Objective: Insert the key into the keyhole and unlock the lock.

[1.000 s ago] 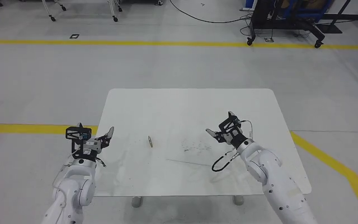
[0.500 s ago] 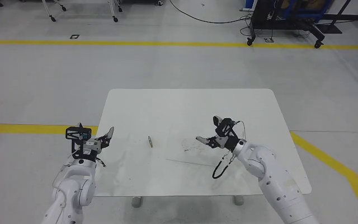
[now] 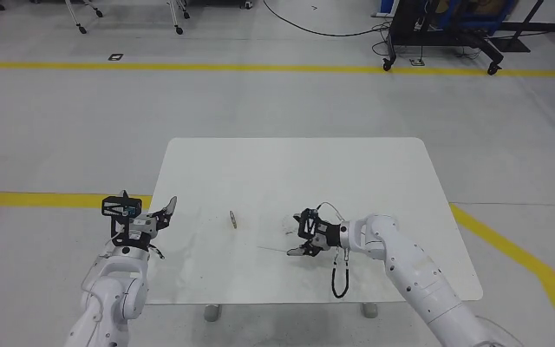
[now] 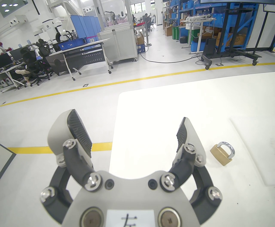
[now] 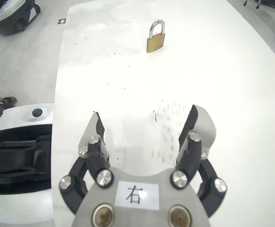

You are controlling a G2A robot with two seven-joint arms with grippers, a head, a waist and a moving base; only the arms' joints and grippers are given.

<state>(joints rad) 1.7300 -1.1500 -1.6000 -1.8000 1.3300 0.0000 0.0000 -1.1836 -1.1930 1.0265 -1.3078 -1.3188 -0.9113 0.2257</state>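
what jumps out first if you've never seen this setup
A brass padlock sits on the white table, left of centre. The right gripper is open and low over the table, a tiny key lying just ahead of it. The left gripper hangs open at the table's left edge.

Floor (image 3: 277,95): pale grey and glossy where I looked, crossed by yellow lines (image 3: 260,67).
Bench (image 3: 286,165): white, round-cornered, flecked with small dark marks (image 5: 167,129).
Far side: I saw a black wheeled stand (image 4: 223,28) and a cable (image 4: 167,62) trailing over the floor.
Hall: blue racks (image 4: 180,15), a metal-framed booth (image 4: 120,43), a desk on castors (image 4: 86,54) and black office chairs (image 4: 30,62).
Light: daylight came through the far windows (image 4: 139,5); ceiling lamps (image 4: 10,4) were on.
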